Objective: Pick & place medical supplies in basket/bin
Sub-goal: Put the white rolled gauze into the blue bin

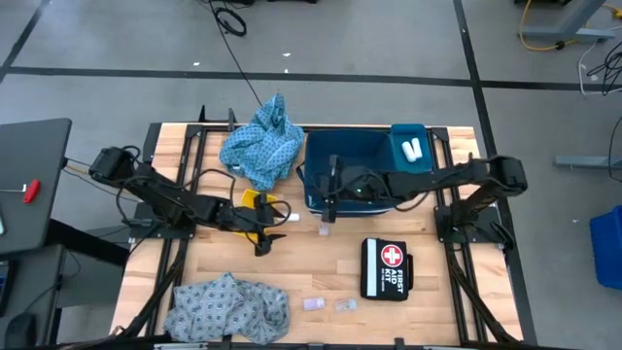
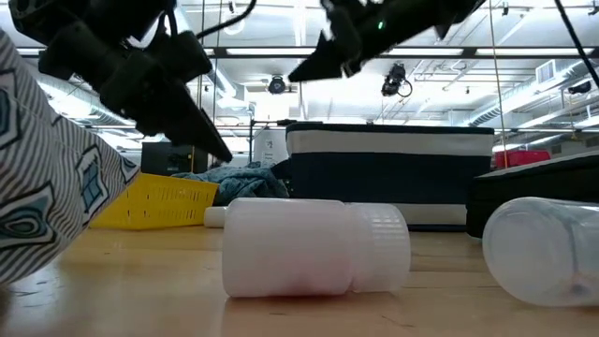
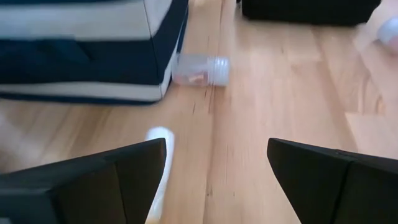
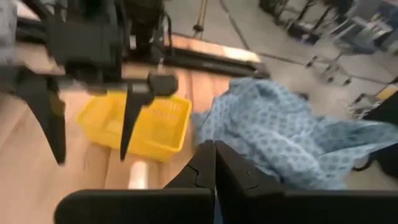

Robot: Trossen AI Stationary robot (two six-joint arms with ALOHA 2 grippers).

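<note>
White roll lies under the spread left claw; right claw closed.

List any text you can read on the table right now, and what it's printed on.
"FIRST AID KIT", white letters beside a white cross on a red disc: on the black pouch.
Small vials: no print can be made out on them.
Blue bin, yellow basket, blue cloths: no text visible, only the cloths' pattern.
</note>
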